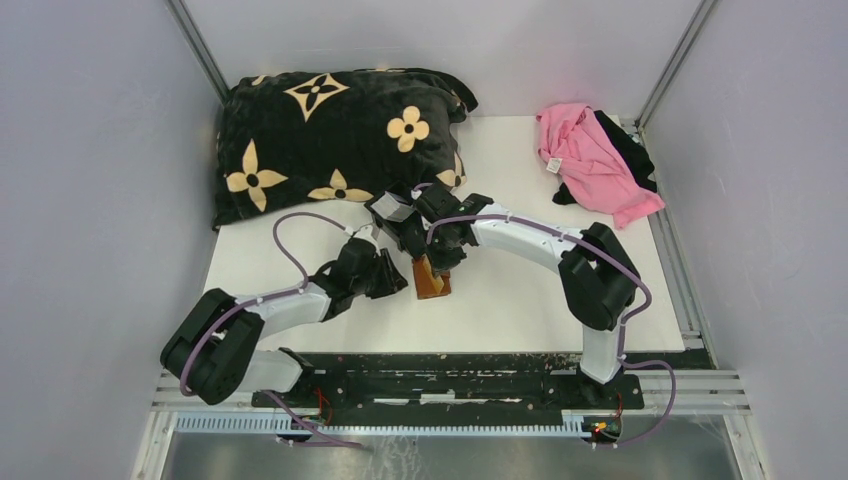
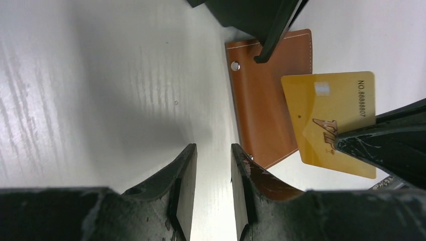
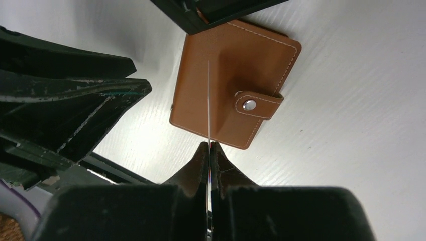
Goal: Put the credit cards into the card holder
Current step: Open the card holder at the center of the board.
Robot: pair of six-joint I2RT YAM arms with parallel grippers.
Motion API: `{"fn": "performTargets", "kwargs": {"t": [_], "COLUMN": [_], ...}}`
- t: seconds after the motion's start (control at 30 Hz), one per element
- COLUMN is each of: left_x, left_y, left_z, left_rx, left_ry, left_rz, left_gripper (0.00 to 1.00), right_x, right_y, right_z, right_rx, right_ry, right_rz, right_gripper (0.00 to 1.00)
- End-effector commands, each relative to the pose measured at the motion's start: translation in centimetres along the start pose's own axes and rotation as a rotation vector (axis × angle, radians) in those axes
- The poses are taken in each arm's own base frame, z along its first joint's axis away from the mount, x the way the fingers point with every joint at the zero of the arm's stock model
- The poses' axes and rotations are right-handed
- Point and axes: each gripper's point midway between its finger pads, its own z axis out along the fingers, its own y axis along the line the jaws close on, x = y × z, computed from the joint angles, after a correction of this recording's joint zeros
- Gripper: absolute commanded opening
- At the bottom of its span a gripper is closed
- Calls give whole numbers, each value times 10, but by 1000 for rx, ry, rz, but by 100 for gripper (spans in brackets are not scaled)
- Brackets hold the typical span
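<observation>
Card holder: tan leather rectangle with white stitching and a metal snap tab, lying on the white wood-grain table between both arms. The right gripper is clenched on a thin, glossy gold credit card, held over the holder. The left gripper is released and empty, at the holder's corner.

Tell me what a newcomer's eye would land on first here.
The black flowered cushion at the far left and the pink garment at the far right stand out. At centre, the right end effector pinches a gold card over the brown card holder.
</observation>
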Motion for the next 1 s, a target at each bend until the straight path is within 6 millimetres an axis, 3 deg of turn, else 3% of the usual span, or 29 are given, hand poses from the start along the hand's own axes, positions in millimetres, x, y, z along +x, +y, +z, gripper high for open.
{"fn": "performTargets", "kwargs": {"t": [0.0,0.97], "left_x": [-19,-8], "left_y": [-14,-16], "left_z": [6,26], "left_rx": [14,-18], "left_ry": [-41,24], "left_rz": [62,80], "left_gripper": [38,38], "right_x": [-18,-17], "right_y": [-3,-48], "right_z": [-6,-16], "right_rx": [53,233], "right_ry": [-53,-52], "right_rz": [-33,-46], "right_gripper": [1,1]}}
